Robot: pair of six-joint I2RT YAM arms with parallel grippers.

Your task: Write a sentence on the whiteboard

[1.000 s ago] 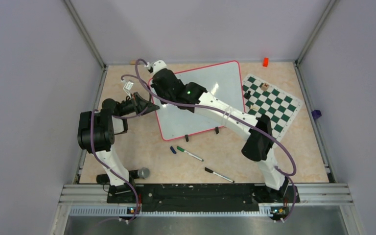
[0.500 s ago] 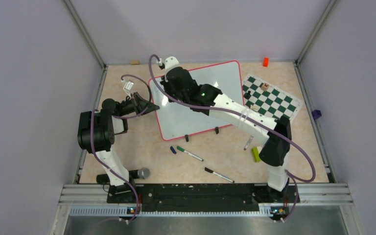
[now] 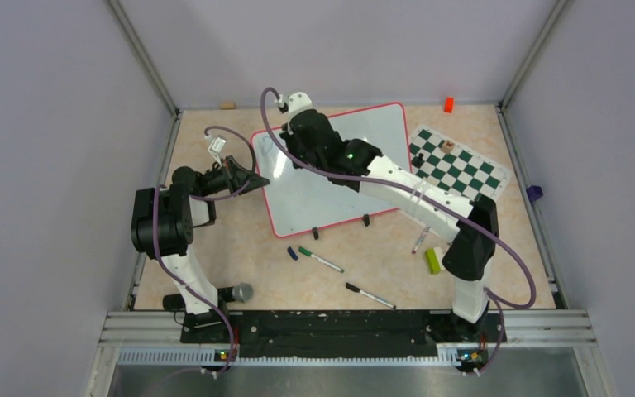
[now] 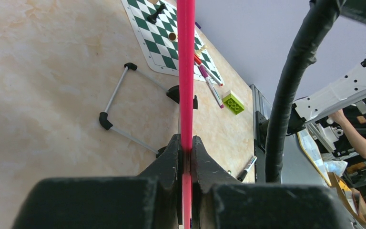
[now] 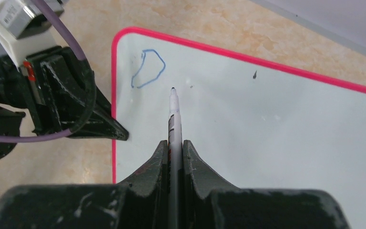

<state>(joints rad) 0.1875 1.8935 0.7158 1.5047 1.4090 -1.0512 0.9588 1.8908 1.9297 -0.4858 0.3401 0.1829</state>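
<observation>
The whiteboard [image 3: 339,186], white with a red frame, lies tilted on the table. My left gripper [image 3: 255,183] is shut on its left edge. In the left wrist view the red frame [image 4: 186,71] runs edge-on between the closed fingers of that gripper [image 4: 186,143]. My right gripper [image 3: 296,149] is over the board's upper left part, shut on a marker [image 5: 173,114]. The marker's tip is off the board surface [image 5: 267,133]. Of the sentence, only one blue closed loop [image 5: 147,69] shows, just left of the tip near the board's corner.
A green-and-white chess mat [image 3: 459,174] lies right of the board. In front of the board lie a green marker [image 3: 321,259], a black marker [image 3: 370,295], a blue cap [image 3: 292,254], a green brick [image 3: 434,260] and a pink marker [image 3: 418,241]. An orange block [image 3: 448,104] sits at the back.
My right gripper has moved right along the board's upper part with the marker, its elbow swinging right and uncovering the green brick. The left gripper has not moved.
</observation>
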